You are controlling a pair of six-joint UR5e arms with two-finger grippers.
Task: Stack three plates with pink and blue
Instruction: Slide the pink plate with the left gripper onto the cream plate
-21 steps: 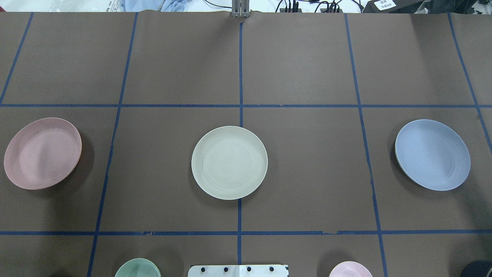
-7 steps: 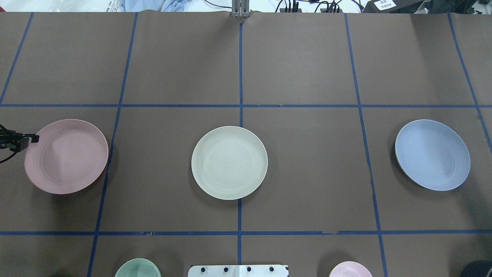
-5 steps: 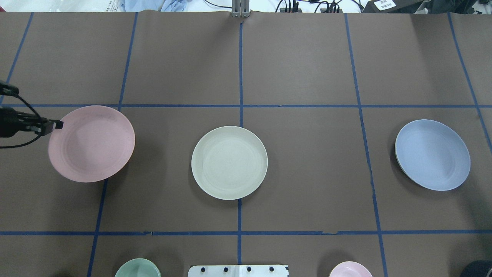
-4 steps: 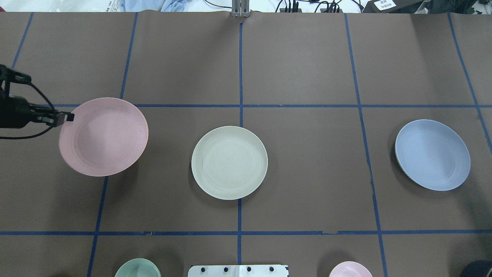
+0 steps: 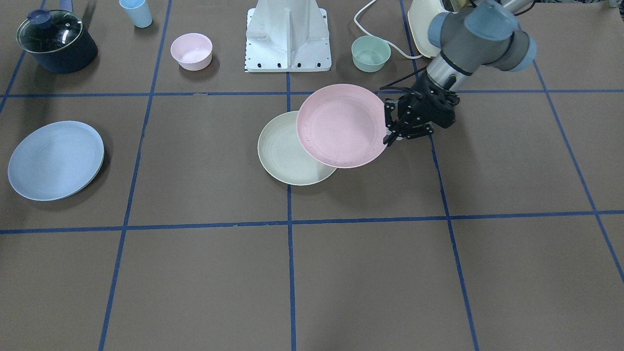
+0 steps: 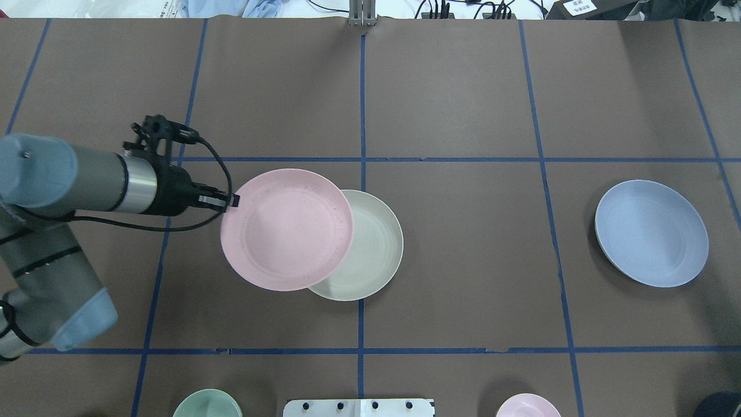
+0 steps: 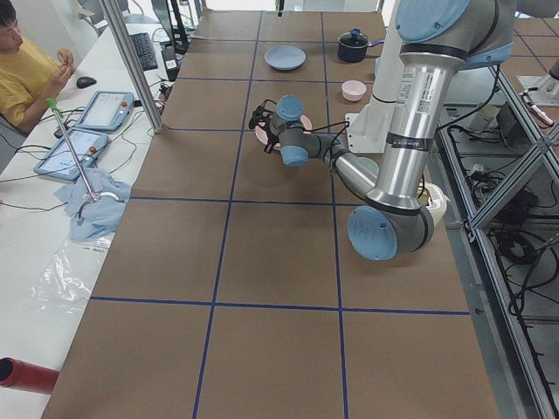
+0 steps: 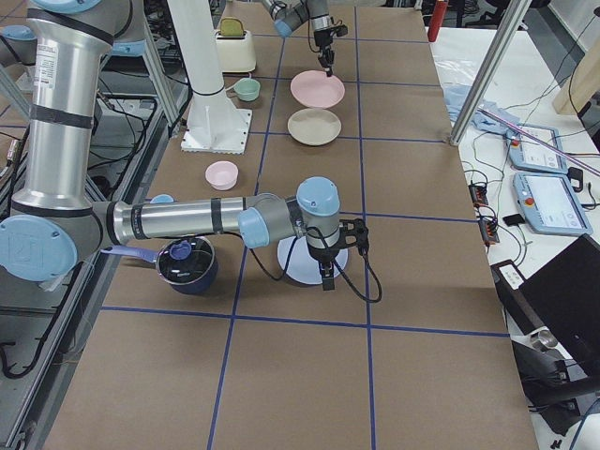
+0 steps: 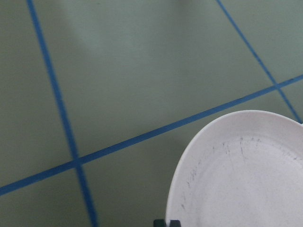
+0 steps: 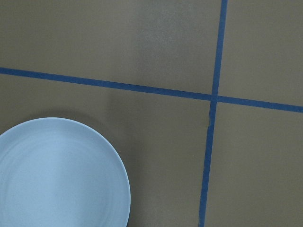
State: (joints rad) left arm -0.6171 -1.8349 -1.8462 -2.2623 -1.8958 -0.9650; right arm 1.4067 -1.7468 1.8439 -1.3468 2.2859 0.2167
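While aloft, pink plate (image 6: 286, 229), rim between jaws

A robotics lab. The surface (image 7: 262, 262) is covered in brown paper marked into squares with blue tape (image 7: 214, 304). A large industrial robot arm (image 7: 410, 113) rises at one edge of it, near a white metal pedestal (image 5: 288, 34). Off the surface's far side, past aluminium frame posts (image 7: 131, 65), a white bench (image 7: 26, 236) holds control tablets (image 7: 106, 109) and a keyboard (image 7: 144, 51). A person (image 7: 31, 74) in yellow sits there.
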